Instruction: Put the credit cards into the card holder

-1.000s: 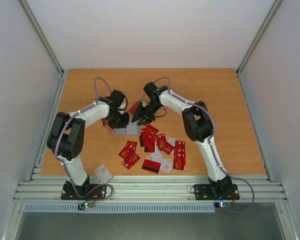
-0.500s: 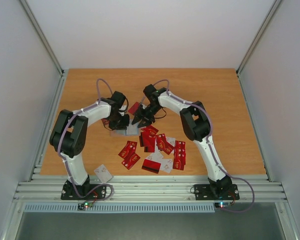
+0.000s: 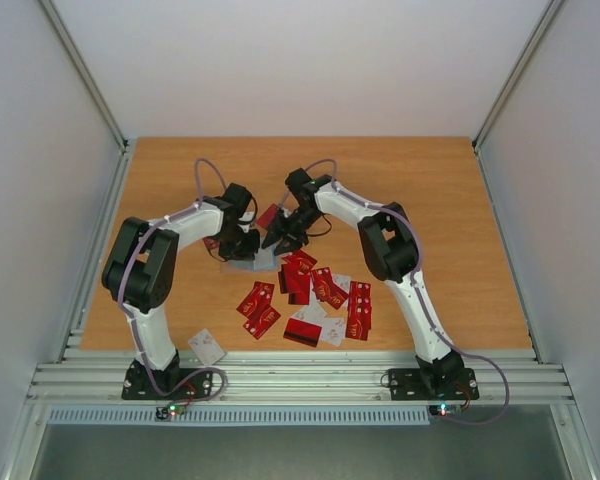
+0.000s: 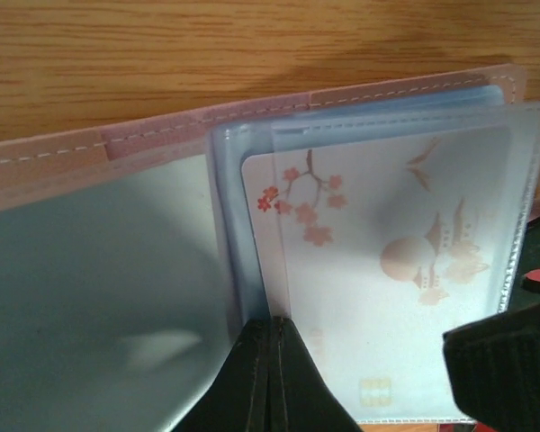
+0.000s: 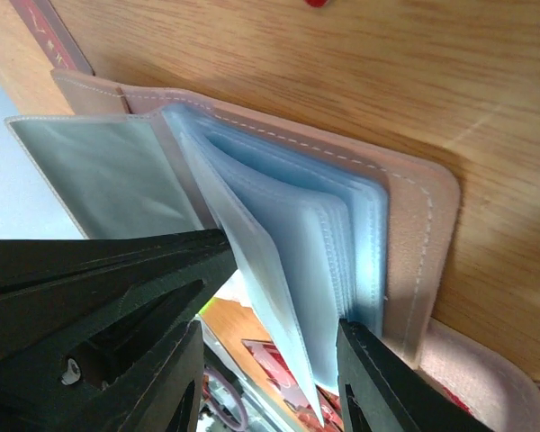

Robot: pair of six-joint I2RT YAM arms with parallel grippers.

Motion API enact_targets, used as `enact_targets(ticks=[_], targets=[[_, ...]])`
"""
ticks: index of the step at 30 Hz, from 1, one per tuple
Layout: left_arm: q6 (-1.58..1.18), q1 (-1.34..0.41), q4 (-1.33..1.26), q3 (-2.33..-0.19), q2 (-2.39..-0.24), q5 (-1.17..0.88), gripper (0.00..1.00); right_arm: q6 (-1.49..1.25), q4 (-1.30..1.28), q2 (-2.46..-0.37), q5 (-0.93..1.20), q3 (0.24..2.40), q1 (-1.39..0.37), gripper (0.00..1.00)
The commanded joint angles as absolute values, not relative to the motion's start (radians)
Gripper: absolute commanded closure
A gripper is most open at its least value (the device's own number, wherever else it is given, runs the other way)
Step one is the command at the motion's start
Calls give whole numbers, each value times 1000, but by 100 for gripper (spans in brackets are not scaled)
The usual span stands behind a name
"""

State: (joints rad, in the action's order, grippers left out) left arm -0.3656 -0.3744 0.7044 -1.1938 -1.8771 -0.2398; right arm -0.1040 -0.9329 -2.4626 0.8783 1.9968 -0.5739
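Loading step: left end effector (image 4: pixel 270 382), pressed together, pins the open card holder (image 4: pixel 153 144); right end effector (image 5: pixel 283 288) straddles the sleeves (image 5: pixel 288 216), jaws spread (pale card (image 4: pixel 378 270) looks seated). Next: fetch a red card (image 3: pixel 300 275).

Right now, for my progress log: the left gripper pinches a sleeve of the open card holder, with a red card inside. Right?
Not red: the left wrist view shows the left gripper pinching a sleeve of the open card holder with a white, blossom-printed card inside.
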Motion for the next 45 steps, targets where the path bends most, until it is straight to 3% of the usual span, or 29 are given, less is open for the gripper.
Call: enact_targets(ticks=[1, 32, 45], targets=[[-358, -376, 668, -1189, -1906, -259, 100, -72, -954, -2484, 896, 2035, -591, 58], [-373, -375, 658, -1178, -1881, -275, 100, 37, -1075, -2451, 808, 2103, -631, 61], [-424, -357, 702, -1201, -1762, -316, 100, 23, -1040, -2447, 836, 2100, -636, 61]])
